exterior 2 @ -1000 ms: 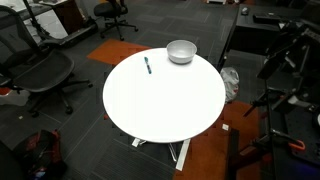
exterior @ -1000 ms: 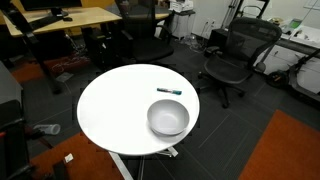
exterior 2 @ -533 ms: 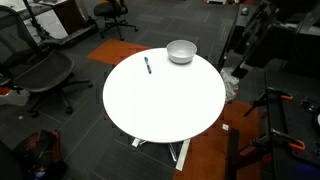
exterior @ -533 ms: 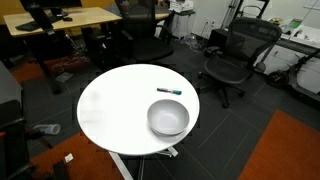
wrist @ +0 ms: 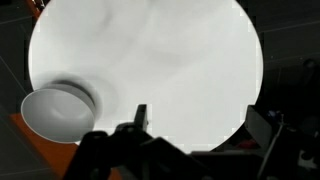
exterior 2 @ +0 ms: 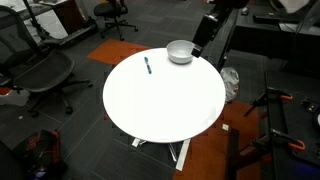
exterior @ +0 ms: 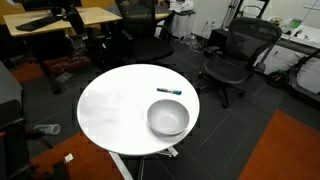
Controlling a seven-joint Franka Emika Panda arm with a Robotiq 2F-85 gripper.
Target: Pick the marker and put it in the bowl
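The marker is a thin dark stick with a teal part. It lies flat on the round white table, just beyond the bowl. In an exterior view the marker lies to the left of the bowl. The light-grey bowl is empty and sits near the table's edge. My gripper hangs in the air high above the table. In the wrist view its two dark fingers stand apart and empty over the table, with the bowl at the left. The marker is out of the wrist view.
Black office chairs stand around the table. A wooden desk is behind it. Orange carpet patches lie on the dark floor. A dark stand is at the right.
My arm has swung into an exterior view from the upper right and now hangs high above the table. The marker and bowl have not moved.
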